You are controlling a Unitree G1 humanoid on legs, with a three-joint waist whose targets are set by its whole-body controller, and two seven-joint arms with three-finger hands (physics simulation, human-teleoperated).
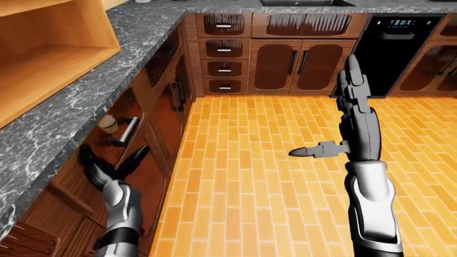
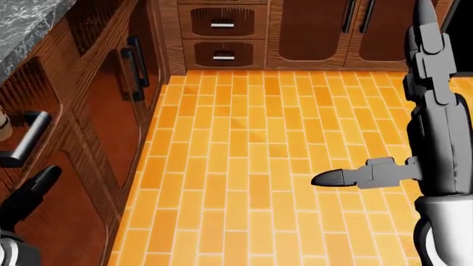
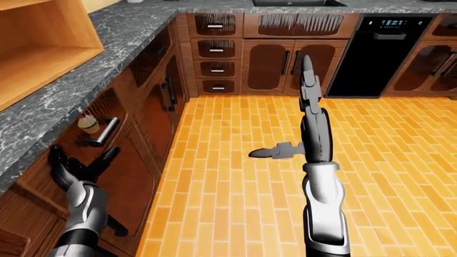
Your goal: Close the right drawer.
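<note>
In the left-eye view the right drawer point(image 1: 118, 134) stands pulled out under the marbled table point(image 1: 85, 101) at left, a cupcake point(image 1: 107, 123) inside it just beside the bar handle point(image 1: 127, 131). The left hand point(image 1: 107, 168) hangs just below that handle, fingers point(image 1: 135, 156) spread open and apart from it. The right hand point(image 1: 343, 134) is raised over the brick floor point(image 1: 242, 176), fingers straight, thumb out sideways — open. In the head view the handle sits at the left edge; the left hand is mostly cut off there, apparently not touching the handle. The right-eye view shows the same layout — drawer open.
</note>
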